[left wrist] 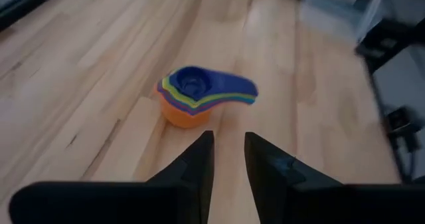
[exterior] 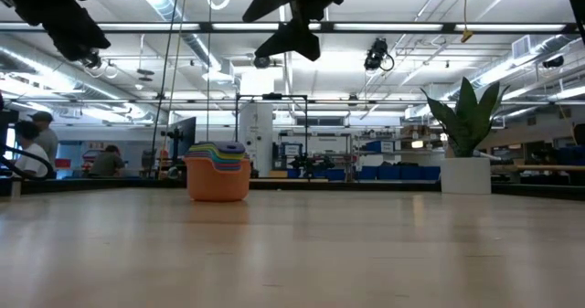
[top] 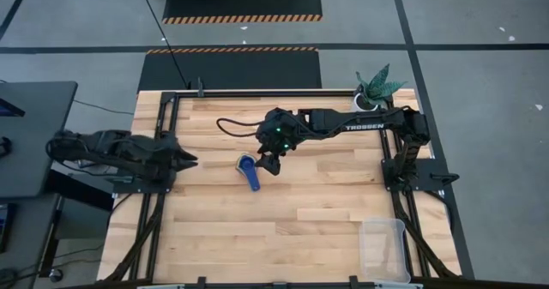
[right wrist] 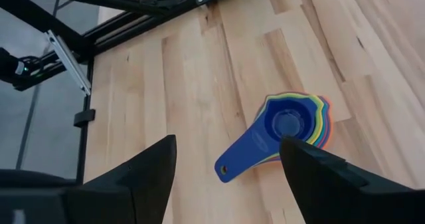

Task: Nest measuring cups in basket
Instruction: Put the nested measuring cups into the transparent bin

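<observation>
High view, cups: measuring cups [top: 250, 171] sit nested in one stack on the tabletop [top: 283, 229], near its centre, a bit toward the far edge; dark blue cup on top, handle pointing toward the near edge.
Low view, cups: stack [exterior: 218, 171] upright on the wood, orange cup outermost at the bottom, coloured rims layered above it.
Basket: clear basket [top: 383, 248] at the tabletop's near right corner, well apart from the stack; no cup seen in it.
Right end effector: [top: 272, 162] hangs above the tabletop just beside the stack, on its right; fingers spread wide, holding nothing. Right wrist view shows the stack [right wrist: 285, 134] lying between and beyond the two fingers [right wrist: 149, 174], not touched.
Left end effector: [top: 184, 159] at the left edge of the tabletop, well apart from the cups; fingers [left wrist: 196, 167] narrow, only a slim gap, nothing held. Left wrist view looks across at the stack [left wrist: 196, 94].
Other: white plant pot [top: 367, 101] w/ leafy plant at the far right corner.
Bkgd: people [exterior: 37, 143] in the room beyond, seen in low view.
</observation>
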Motion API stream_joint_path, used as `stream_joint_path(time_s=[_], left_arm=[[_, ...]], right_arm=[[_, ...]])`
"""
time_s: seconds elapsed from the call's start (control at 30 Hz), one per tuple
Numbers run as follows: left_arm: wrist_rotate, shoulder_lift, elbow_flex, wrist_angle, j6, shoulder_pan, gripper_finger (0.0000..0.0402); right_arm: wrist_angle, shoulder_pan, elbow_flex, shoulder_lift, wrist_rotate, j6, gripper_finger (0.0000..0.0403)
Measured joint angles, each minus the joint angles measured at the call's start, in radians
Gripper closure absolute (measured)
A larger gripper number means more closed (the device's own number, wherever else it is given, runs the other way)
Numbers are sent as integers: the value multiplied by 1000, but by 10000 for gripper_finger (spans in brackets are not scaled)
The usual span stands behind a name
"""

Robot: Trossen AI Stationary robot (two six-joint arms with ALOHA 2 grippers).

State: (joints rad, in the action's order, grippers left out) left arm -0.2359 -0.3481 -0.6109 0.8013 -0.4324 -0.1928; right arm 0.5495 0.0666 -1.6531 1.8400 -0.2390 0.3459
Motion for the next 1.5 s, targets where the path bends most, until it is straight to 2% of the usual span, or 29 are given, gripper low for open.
stream_joint_path(time_s=[0.23, 0.47, 0.63, 0.77, 1.33, 1.5], left_arm=[[4, 152, 16, -5, 20, 0, 311], [-25, 223, 17, -25, 44, 0, 311], [-26, 269, 102, -204, 112, 0, 311], [-12, 299, 160, -212, 103, 0, 311], [-11, 316, 167, -228, 130, -1, 311], [-11, 316, 166, -229, 130, -1, 311]], right_arm=[[0, 0, 0, 0, 0, 18, 131], [0, 0, 0, 0, 0, 19, 131], [-3, 0, 0, 0, 1, 19, 131], [-3, 0, 0, 0, 1, 29, 131], [-2, 2, 0, 0, 3, 19, 131], [-2, 2, 0, 0, 55, 21, 131]])
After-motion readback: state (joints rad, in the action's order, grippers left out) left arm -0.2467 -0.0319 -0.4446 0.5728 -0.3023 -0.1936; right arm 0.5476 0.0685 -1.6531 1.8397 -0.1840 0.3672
